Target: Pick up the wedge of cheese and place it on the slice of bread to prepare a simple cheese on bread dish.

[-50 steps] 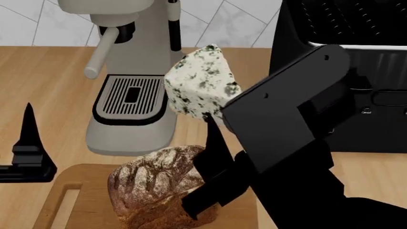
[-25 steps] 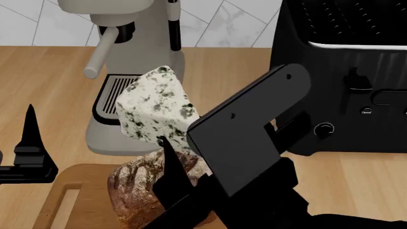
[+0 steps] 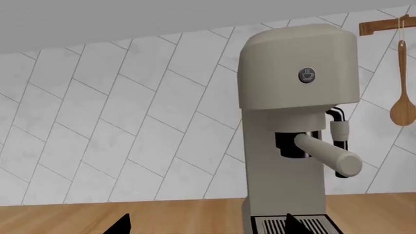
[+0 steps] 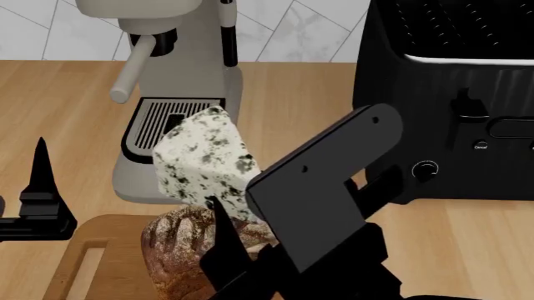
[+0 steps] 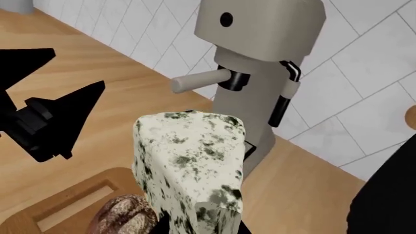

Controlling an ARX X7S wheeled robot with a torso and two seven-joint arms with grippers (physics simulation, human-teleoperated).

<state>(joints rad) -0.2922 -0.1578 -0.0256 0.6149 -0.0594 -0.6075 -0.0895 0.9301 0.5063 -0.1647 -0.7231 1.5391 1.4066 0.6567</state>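
The wedge of cheese [image 4: 202, 161], pale with dark blue-green veins, is held in my right gripper [image 4: 242, 215], just above the dark brown loaf piece [image 4: 179, 247] on the wooden cutting board [image 4: 92, 259]. In the right wrist view the cheese [image 5: 188, 165] stands upright between the jaws, with the bread [image 5: 123, 214] below and beside it. Whether the cheese touches the crust I cannot tell. My left gripper [image 4: 34, 200] is open and empty at the left, its fingertips [image 3: 122, 225] low in the left wrist view.
A cream espresso machine [image 4: 171, 81] stands right behind the cheese; it also stands in the right half of the left wrist view [image 3: 295, 122]. A black toaster-like appliance [image 4: 451, 94] stands at the right. A wooden spoon [image 3: 403, 97] hangs on the tiled wall.
My right arm has carried the cheese left and down from in front of the espresso machine to just over the loaf. In the last half second it sank slightly. The left gripper stayed put.
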